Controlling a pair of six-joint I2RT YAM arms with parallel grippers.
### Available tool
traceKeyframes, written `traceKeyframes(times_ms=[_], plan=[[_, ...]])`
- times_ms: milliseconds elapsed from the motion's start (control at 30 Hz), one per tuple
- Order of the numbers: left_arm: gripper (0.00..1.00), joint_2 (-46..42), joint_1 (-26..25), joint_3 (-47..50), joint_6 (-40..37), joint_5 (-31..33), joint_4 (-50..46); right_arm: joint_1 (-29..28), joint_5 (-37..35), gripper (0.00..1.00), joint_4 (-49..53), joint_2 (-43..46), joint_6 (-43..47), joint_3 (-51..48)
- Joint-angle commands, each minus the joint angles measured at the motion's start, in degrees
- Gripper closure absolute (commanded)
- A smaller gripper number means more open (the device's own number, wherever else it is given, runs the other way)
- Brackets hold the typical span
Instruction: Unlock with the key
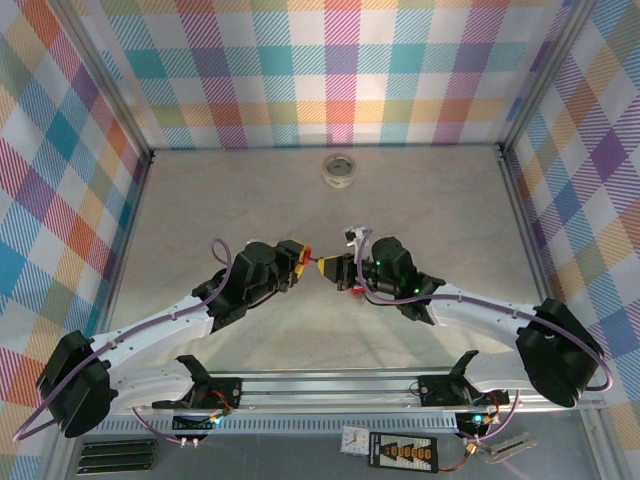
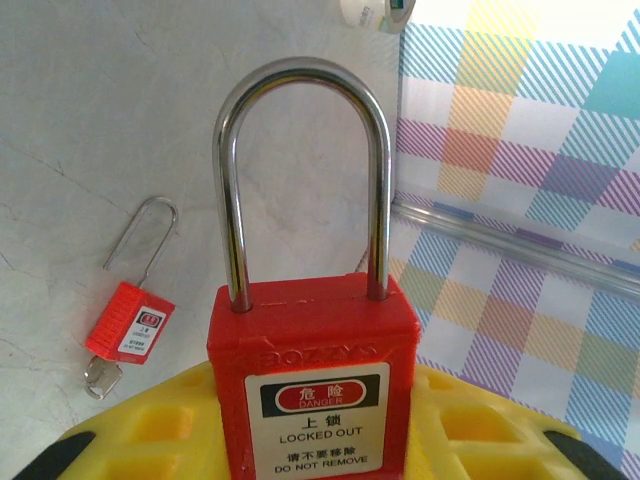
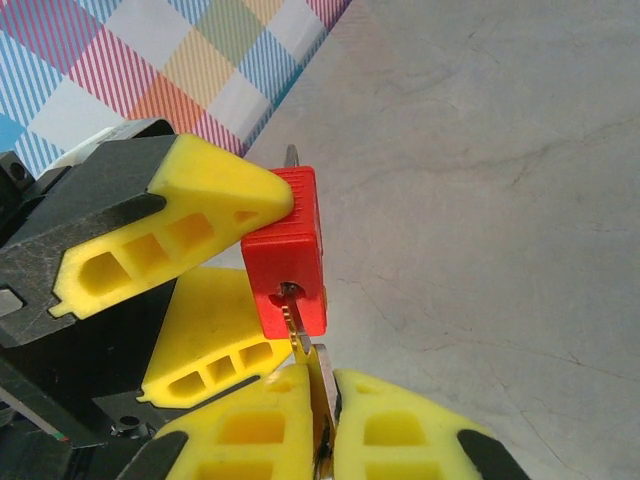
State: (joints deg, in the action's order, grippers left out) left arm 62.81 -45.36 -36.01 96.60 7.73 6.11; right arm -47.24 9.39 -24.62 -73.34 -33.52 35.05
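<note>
The key (image 3: 292,322), clamped in the right pincer (image 3: 325,395), has its tip at the keyway of the red padlock (image 3: 290,240). The left pincer (image 1: 297,261) grips that padlock above the bench (image 3: 500,200). The shackle (image 2: 305,170) sits closed, so full insertion and turning remain.

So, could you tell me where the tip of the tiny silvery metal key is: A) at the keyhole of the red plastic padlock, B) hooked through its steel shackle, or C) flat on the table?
A: in the right wrist view the key, pinched by the right gripper, meets the keyhole of the red padlock.
</note>
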Motion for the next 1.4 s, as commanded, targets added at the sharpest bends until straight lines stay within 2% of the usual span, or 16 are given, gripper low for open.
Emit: traceKeyframes(times_ms=[0,133,367,500,567,700,833,1000,1067,1367], plan=[[0.89,1.10,-2.44,-0.54,1.08,-2.77,5.66,-1.62,0.25,1.00,-3.00,-1.45,3.67,2.17],[0.93,2.49,-3.02,-0.88,1.66,-3.64,8.88,-4.67,-1.91,1.00,-1.57,-1.56,9.13,3.14],[0.95,3.28,-3.16,-1.38,2.72,-6.24,11.64,-8.00,-4.43,1.00,2.65,-1.23,20.23,4.95],[0.99,3.51,-3.47,-1.76,2.13,-6.45,12.39,-8.21,-6.84,1.00,6.17,-1.56,21.78,6.82],[0.99,3.18,-3.58,-2.41,0.53,-6.46,10.51,-7.04,-6.17,1.00,5.52,-0.68,19.28,6.27],[1.00,1.26,-3.52,-2.66,-2.91,-5.49,4.32,-1.98,-0.33,1.00,3.82,2.55,12.55,4.04],[1.00,-1.55,-3.64,-4.23,-9.54,-2.66,-5.25,4.35,10.02,1.00,1.31,4.17,4.77,2.17],[1.00,-1.66,-5.10,-5.81,-14.15,-0.59,-8.76,5.97,18.44,1.00,-1.25,2.05,-0.17,2.77],[1.00,-1.13,-5.99,-7.45,-16.22,1.05,-12.36,5.94,19.51,1.00,-1.70,1.10,-1.85,3.22],[1.00,-1.18,-6.76,-8.96,-21.86,3.99,-15.98,6.44,20.59,1.00,-3.05,-1.88,-7.65,4.04]])
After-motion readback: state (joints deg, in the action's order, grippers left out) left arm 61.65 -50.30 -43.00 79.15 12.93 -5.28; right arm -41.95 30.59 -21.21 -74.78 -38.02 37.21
